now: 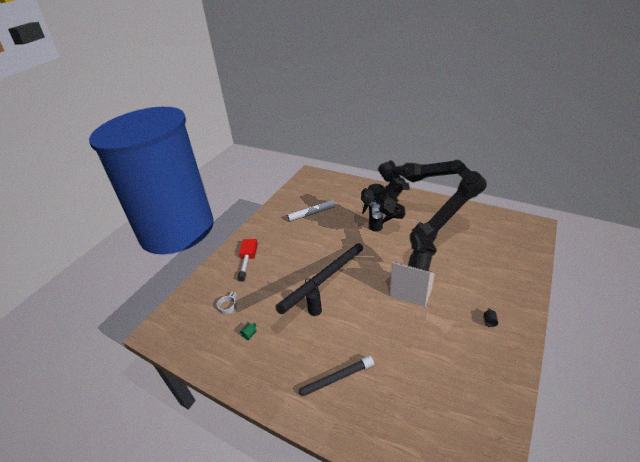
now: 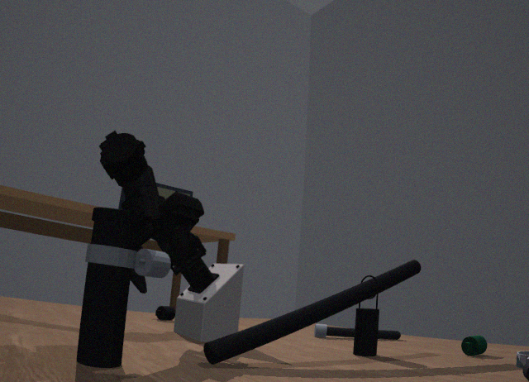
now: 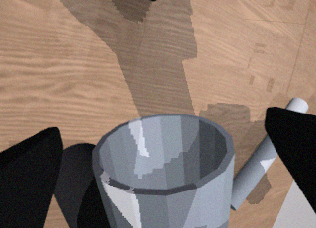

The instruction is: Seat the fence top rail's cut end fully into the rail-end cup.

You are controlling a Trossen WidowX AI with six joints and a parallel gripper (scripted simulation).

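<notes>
The black rail [image 1: 336,268] [image 2: 298,312] runs through the wire loop [image 2: 369,277] on the small post [image 1: 314,303] [image 2: 366,331]. It slopes: its end toward the big post is down near the table, its other end is raised. The big post [image 1: 375,224] [image 2: 102,318] stands upright with the grey band [image 2: 111,256] around its upper part, below the post cap [image 2: 111,214]. The grey cup [image 2: 157,263] [image 3: 212,203] on the band is empty and apart from the rail. My gripper [image 1: 381,210] [image 3: 166,127] is open and empty, its fingers either side of the cup, away from the rail.
A grey-white tube [image 1: 311,210] [image 3: 254,171] lies beyond the big post. A red-headed tool [image 1: 248,248], a ring clamp [image 1: 226,304], a green fitting [image 1: 248,331] [image 2: 474,345], a white-capped rod [image 1: 333,377] and a black fitting [image 1: 491,318] lie around. The white arm base [image 1: 410,285] [image 2: 209,313] stands near the rail.
</notes>
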